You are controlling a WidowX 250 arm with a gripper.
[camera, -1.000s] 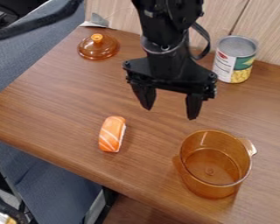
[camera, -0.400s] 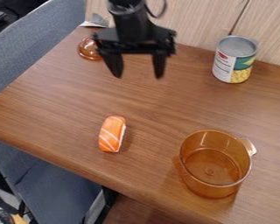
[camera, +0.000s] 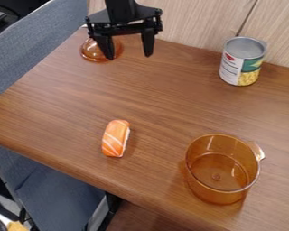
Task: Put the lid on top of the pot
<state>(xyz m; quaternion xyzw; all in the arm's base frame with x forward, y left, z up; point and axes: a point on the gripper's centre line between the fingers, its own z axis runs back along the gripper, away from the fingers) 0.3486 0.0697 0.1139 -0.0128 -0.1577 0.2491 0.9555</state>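
Two black fingers point(camera: 148, 43) of a robot's claw point(camera: 129, 57) stand wide apart, with nothing between them, at the far corner of a wood-grain surface point(camera: 68, 103), where the amber lid point(camera: 91, 50) lies partly hidden from the camera. One fingertip overlaps the lid in the view — though whether it hangs above, in front of or against the lid is hard to say from this angle.

Well apart, near the opposite edge of the surface, the matching amber pot point(camera: 218, 176) stands upright and uncovered, its see-through wall and rim unobstructed. A food can point(camera: 243, 61) stands upright near the wooden wall point(camera: 192, 22), and a piece of toy sushi point(camera: 115, 138) lies between the lid and the pot, closer to the surface's front edge; neither appears to have a part in the job.

The task looks to be in its opening stage: the claw is in the lid's neighborhood, but no grasp has been made. Left to do, by this reading, are lining the fingers up on either side of the lid, gripping and lifting it, carrying it across to the pot — and setting it level on the rim before letting go.
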